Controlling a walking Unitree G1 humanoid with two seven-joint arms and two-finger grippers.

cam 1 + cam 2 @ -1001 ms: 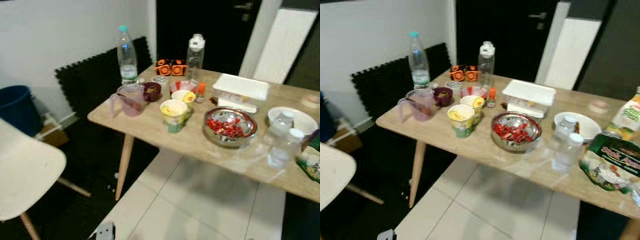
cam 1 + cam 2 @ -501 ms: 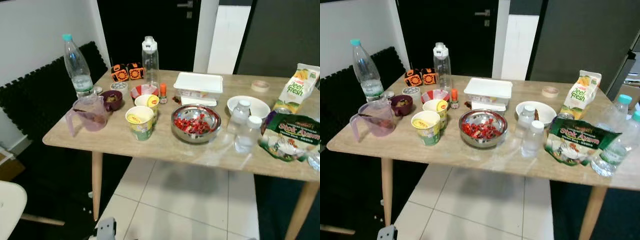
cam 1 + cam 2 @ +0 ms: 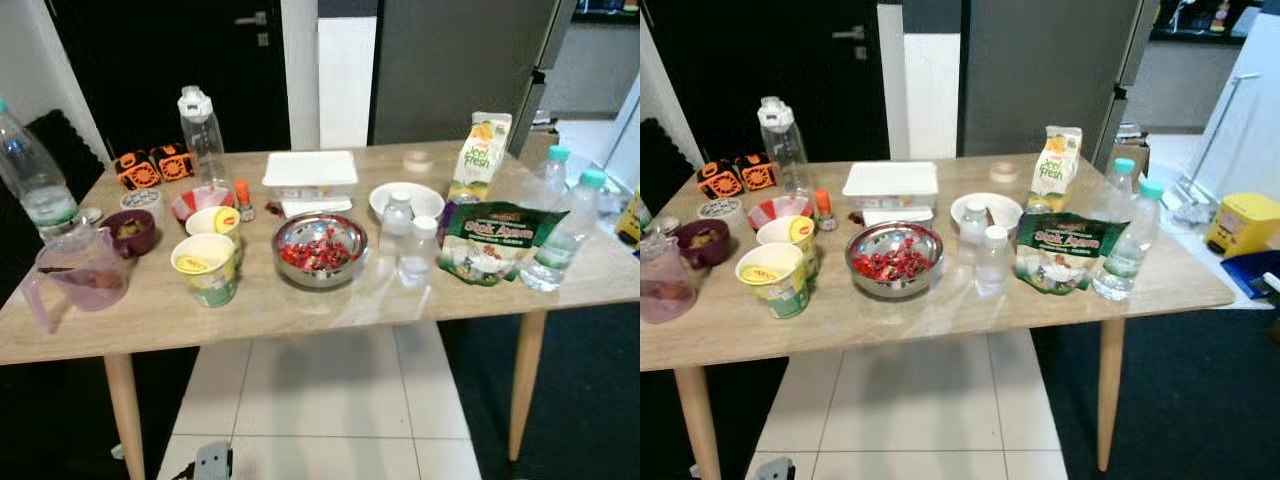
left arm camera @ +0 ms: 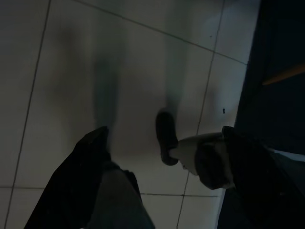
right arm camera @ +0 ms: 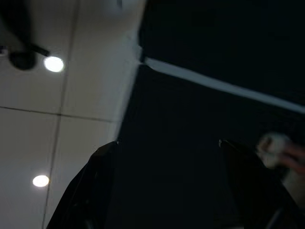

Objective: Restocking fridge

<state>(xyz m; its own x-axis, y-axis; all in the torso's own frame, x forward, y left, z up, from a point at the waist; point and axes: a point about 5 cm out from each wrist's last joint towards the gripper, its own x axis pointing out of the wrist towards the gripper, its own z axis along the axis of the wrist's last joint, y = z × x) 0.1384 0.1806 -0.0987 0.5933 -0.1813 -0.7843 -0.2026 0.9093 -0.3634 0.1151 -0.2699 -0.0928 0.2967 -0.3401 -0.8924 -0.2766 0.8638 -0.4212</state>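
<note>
Stock on wooden table (image 3: 940, 315), as we see it from head cam:
- steel bowl (image 3: 895, 260) of red bits, centre
- 2 yellow-lidded cups (image 3: 773, 278), to its left
- 2 small clear bottles (image 3: 992, 260), just right of bowl
- green snack bag (image 3: 1068, 250), w/ 2 teal-capped water bottles (image 3: 1128, 240) beside it
- juice carton (image 3: 1057, 167), upright, behind bag
- white lidded box (image 3: 891, 180) and white dish (image 3: 985, 211), back row
- tall clear bottle (image 3: 783, 132), orange blocks (image 3: 737, 176), dark bowl (image 3: 703, 242), purple jug (image 3: 660, 280), left end

Left gripper (image 4: 162, 157): hanging over tiled floor (image 4: 128, 71), fingers spread, holding nothing; all stock well apart from it.
Right gripper (image 5: 167, 181): hanging idle, fingers apart, empty; dark mat ahead of it.
</note>
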